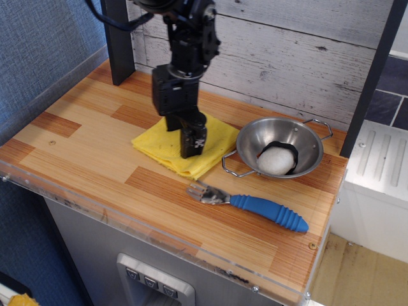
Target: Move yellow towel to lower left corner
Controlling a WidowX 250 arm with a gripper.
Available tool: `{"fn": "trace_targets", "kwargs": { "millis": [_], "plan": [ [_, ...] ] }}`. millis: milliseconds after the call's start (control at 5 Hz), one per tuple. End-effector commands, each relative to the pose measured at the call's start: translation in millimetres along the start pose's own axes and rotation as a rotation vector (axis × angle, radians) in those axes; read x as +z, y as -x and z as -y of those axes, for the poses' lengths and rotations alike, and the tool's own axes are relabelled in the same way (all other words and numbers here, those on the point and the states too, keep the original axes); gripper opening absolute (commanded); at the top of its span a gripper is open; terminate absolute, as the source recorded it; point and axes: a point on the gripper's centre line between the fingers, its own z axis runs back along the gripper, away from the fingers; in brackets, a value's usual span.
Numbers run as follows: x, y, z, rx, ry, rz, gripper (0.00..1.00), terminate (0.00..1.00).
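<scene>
The yellow towel (162,145) lies folded on the wood-plank table, near the back middle, just left of the steel bowl. My gripper (192,143) comes straight down onto the towel's middle. Its black fingers stand close together in the cloth and seem to pinch it. The lower left corner (25,162) of the table is bare striped laminate behind a clear plastic rim, well to the left of and nearer than the towel.
A steel bowl (250,137) with wire handles holds a white ball with a black band (275,159). A fork with a blue handle (261,207) lies in front of the bowl. A black post (118,44) stands at the back left.
</scene>
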Motion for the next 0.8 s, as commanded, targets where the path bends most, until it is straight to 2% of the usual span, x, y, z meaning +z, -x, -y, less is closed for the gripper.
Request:
{"fn": "trace_targets", "kwargs": {
  "millis": [0, 600],
  "plan": [
    [16.1, -43.3, 24.6, 0.115, 0.038, -0.014, 1.0, 0.0],
    [4.5, -111.7, 40.8, 0.274, 0.043, 0.041, 1.0, 0.0]
  ]
}}
